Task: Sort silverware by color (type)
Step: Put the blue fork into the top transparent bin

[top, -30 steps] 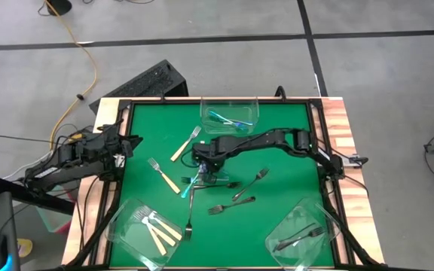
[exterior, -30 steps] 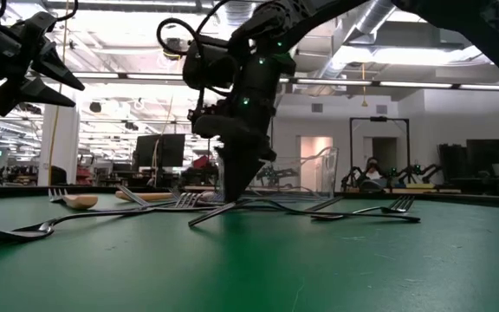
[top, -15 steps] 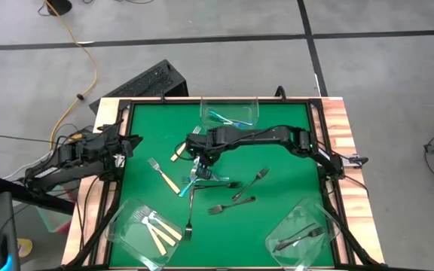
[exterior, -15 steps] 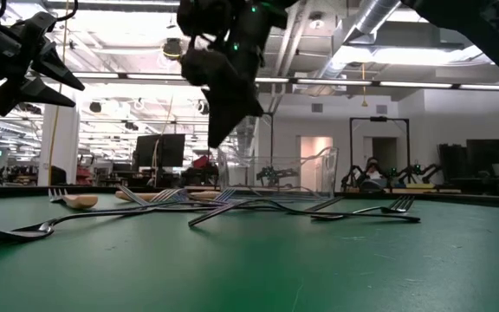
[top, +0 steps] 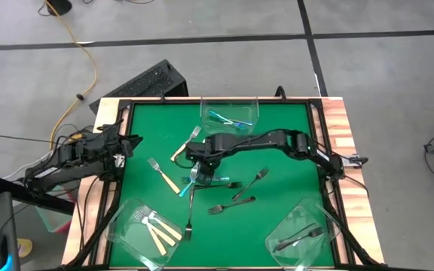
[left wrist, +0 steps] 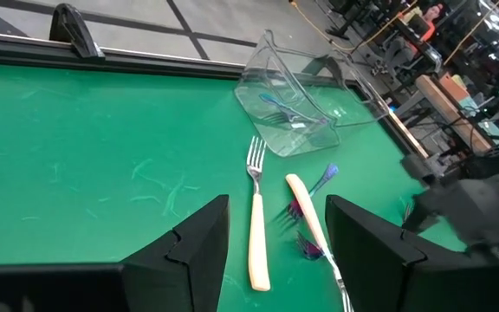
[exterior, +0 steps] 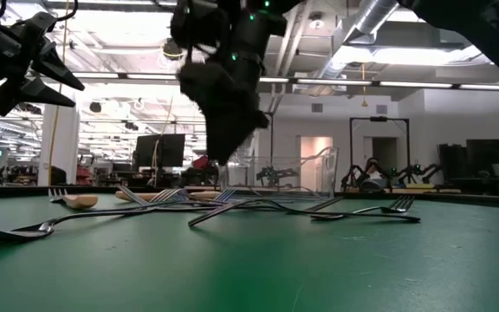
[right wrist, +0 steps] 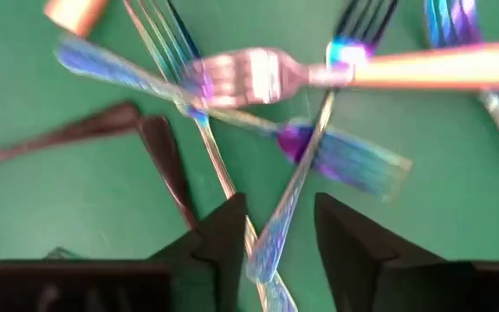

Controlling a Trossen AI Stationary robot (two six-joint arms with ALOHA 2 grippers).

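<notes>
Loose silverware lies crossed in a pile (top: pixel 196 179) on the green mat: blue-handled forks (right wrist: pixel 336 160), a cream-handled fork (right wrist: pixel 423 65) and dark forks (right wrist: pixel 158 152). Two more cream forks (top: pixel 182 145) (top: pixel 163 175) and several dark forks (top: pixel 249 184) lie around it. My right gripper (top: pixel 194 159) (exterior: pixel 217 161) hangs above the pile, pointing steeply down. It is open (right wrist: pixel 280 217), and a blue fork on the mat shows in the gap. My left gripper (left wrist: pixel 275 251) (top: pixel 123 143) waits open over the mat's left edge.
Three clear tubs stand on the mat: one at the far edge (top: pixel 230 114) with blue forks, one at the near left (top: pixel 145 229) with cream forks, one at the near right (top: pixel 301 237) with dark forks. A raised dark frame (top: pixel 126 105) borders the mat.
My right gripper has risen from the fork pile, where its tips were at the mat, and has drifted a little toward the far left. The forks have stayed lying on the mat.
</notes>
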